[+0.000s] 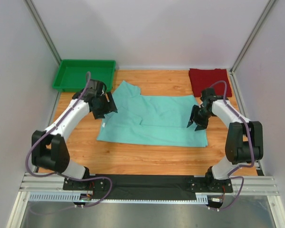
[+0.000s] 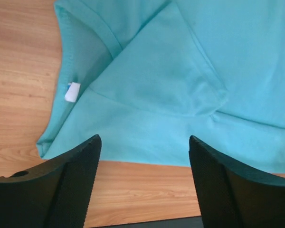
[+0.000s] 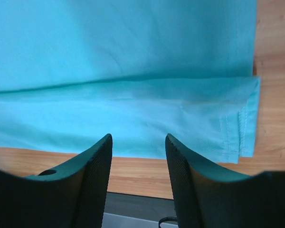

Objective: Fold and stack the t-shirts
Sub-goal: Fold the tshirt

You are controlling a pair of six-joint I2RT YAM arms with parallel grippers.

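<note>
The mint green t-shirt point(image 1: 156, 118) lies flat on the wooden table, with one sleeve folded in over its body. Its white neck label point(image 2: 72, 91) shows by the collar in the left wrist view. The dark red t-shirt point(image 1: 209, 80) sits folded at the back right. My left gripper point(image 1: 107, 108) hovers over the mint shirt's left edge, open, with only cloth and wood behind its fingers point(image 2: 145, 140). My right gripper point(image 1: 195, 121) hangs at the shirt's right hem point(image 3: 237, 123), open and holding nothing point(image 3: 138, 137).
A bright green plastic tray point(image 1: 80, 76) stands at the back left corner. White walls close in the table on the left, right and back. A black strip point(image 1: 147, 183) runs along the near edge between the arm bases.
</note>
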